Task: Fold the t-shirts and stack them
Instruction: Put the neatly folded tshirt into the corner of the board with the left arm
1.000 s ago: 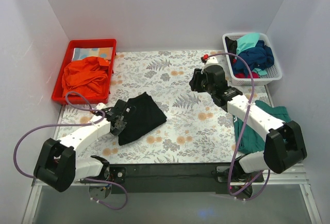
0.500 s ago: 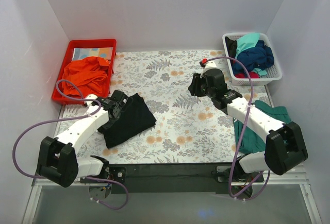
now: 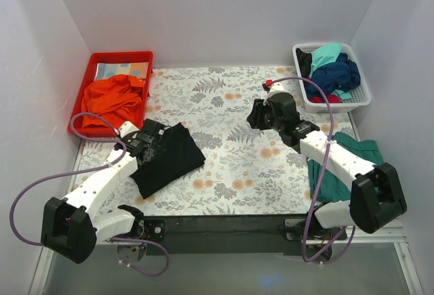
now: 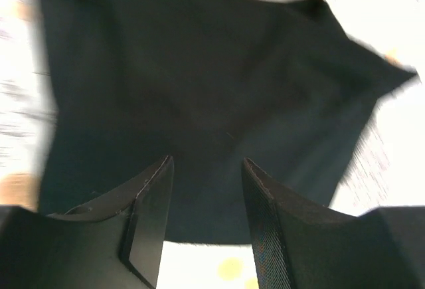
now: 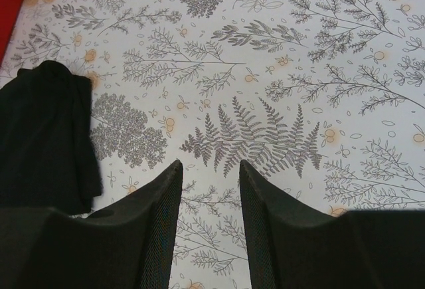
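A folded black t-shirt (image 3: pixel 173 158) lies on the floral table cover at the left. My left gripper (image 3: pixel 158 146) hovers at its left edge, open, with nothing between its fingers (image 4: pixel 265 202). In the left wrist view the black cloth (image 4: pixel 199 83) fills the frame under the gripper (image 4: pixel 204 169). My right gripper (image 3: pixel 255 115) hangs open over bare floral cover in the middle, away from any cloth. Its wrist view shows the black shirt (image 5: pixel 43 136) at far left of the gripper (image 5: pixel 209 169). A teal t-shirt (image 3: pixel 329 181) lies at the right edge, partly under the right arm.
A white basket (image 3: pixel 339 103) at the back right holds a turquoise shirt (image 3: pixel 327 54) and a navy one (image 3: pixel 336 74). A red tray (image 3: pixel 122 55) at the back left holds orange cloth (image 3: pixel 112 102). White walls close the table on three sides.
The left gripper has opened and let go of the black shirt after pulling it a little to the left. The right arm has barely moved.
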Tool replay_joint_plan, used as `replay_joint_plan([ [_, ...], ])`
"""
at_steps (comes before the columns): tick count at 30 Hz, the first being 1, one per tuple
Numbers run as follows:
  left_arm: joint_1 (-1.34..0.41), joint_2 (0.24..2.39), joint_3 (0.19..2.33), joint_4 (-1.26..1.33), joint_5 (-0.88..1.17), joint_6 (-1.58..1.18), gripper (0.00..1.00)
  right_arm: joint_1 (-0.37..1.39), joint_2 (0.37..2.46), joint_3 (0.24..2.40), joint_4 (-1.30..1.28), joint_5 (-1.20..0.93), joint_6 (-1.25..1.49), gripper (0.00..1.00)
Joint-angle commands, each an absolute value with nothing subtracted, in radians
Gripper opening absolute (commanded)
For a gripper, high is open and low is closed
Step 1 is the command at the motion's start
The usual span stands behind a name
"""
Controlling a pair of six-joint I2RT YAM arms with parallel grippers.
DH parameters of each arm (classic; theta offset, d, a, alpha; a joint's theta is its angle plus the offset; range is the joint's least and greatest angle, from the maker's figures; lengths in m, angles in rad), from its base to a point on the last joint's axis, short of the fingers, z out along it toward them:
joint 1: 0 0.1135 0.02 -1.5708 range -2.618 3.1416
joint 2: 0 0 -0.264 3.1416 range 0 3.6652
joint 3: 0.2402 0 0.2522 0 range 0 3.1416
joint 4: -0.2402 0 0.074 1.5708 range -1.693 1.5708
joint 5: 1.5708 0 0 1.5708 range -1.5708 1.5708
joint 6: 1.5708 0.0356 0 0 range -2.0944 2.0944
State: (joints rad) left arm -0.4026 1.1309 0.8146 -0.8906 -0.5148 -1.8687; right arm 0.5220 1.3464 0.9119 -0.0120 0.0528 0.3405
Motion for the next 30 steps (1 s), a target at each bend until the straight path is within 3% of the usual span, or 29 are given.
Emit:
replay_joint_plan([
  [1, -0.413, 1.112, 0.726, -0.670, -0.263, -1.807, 0.44, 0.526, 1.318, 0.900, 0.017, 0.060, 0.334, 0.46],
  [8, -0.413, 1.181, 0.658, -0.469, -0.169, -1.763, 0.44, 0.526, 1.327, 0.897, 0.017, 0.064, 0.328, 0.45],
  [13, -0.413, 1.278, 0.696, -0.622, -0.210, -1.839, 0.44, 0.526, 1.313, 0.882, 0.018, 0.089, 0.330, 0.45],
  [17, -0.413, 1.357, 0.759, -0.916, -0.362, -1.975, 0.45, 0.526, 1.310, 0.868, 0.023, 0.089, 0.339, 0.45],
  [20, -0.413, 1.348, 0.801, -1.000, -0.437, -2.022, 0.45, 0.526, 1.313, 0.856, 0.034, 0.075, 0.354, 0.45],
  [30, -0.413, 1.266, 0.926, -0.974, -0.615, -1.924, 0.44, 0.566, 1.362, 0.824, 0.061, 0.026, 0.367, 0.45],
])
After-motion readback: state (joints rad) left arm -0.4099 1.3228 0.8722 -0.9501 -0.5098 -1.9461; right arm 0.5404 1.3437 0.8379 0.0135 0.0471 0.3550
